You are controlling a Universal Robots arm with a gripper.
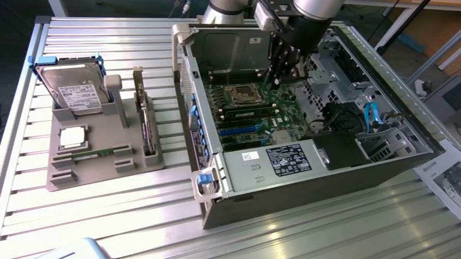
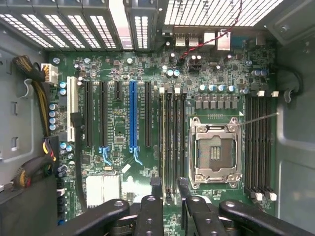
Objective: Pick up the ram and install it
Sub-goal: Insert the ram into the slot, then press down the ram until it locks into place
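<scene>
A ram stick [image 1: 94, 154], thin and green, lies in a slot of the grey holder [image 1: 108, 167] at the exterior view's left, far from the arm. My gripper [image 1: 277, 81] hangs inside the open computer case [image 1: 303, 172], low over the motherboard [image 1: 249, 121] and beside the empty processor socket [image 2: 215, 152]. In the wrist view the gripper [image 2: 170, 189] stands open. Its dark fingertips [image 2: 156, 189] straddle the long memory slots [image 2: 172, 142] next to the socket. I see nothing held between them. Whether a stick sits in one of those slots I cannot tell.
The holder also carries a hard drive [image 1: 72, 91], a square silver processor chip [image 1: 72, 137] and an upright dark expansion card [image 1: 146, 127]. Case walls, a drive cage [image 1: 360, 145] and cables [image 2: 34, 83] surround the motherboard. A blue expansion slot [image 2: 132, 115] lies beside the memory slots.
</scene>
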